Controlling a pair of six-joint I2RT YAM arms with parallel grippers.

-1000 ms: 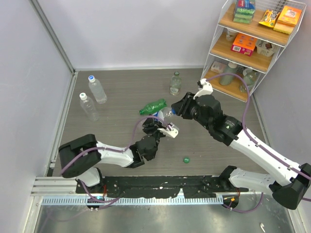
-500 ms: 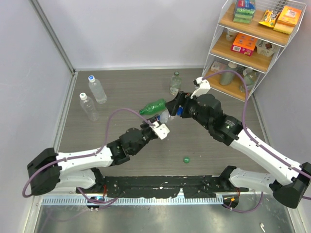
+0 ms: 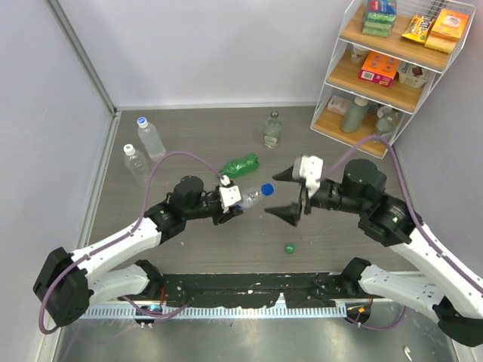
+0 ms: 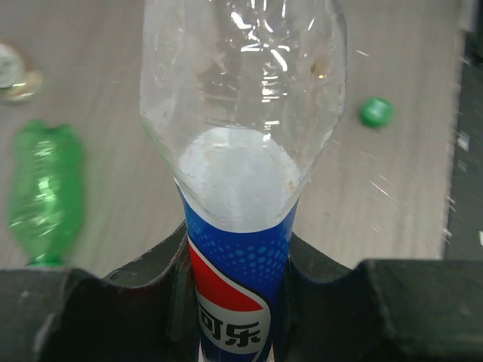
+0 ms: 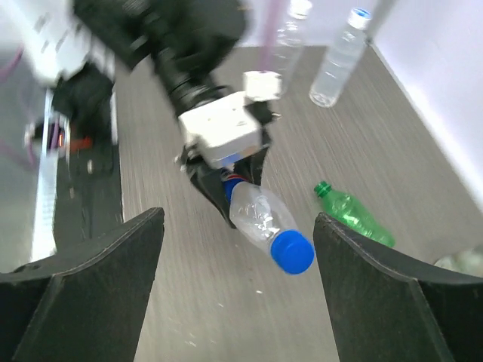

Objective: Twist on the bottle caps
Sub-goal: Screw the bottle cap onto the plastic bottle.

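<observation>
Blue cap tops the cola bottle left jaws grip; right jaws have sprung open.

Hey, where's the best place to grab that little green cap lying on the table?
Probably its round rim, pinched across from straight above: the green cap lies low and flat on the table, with nothing touching it.
</observation>
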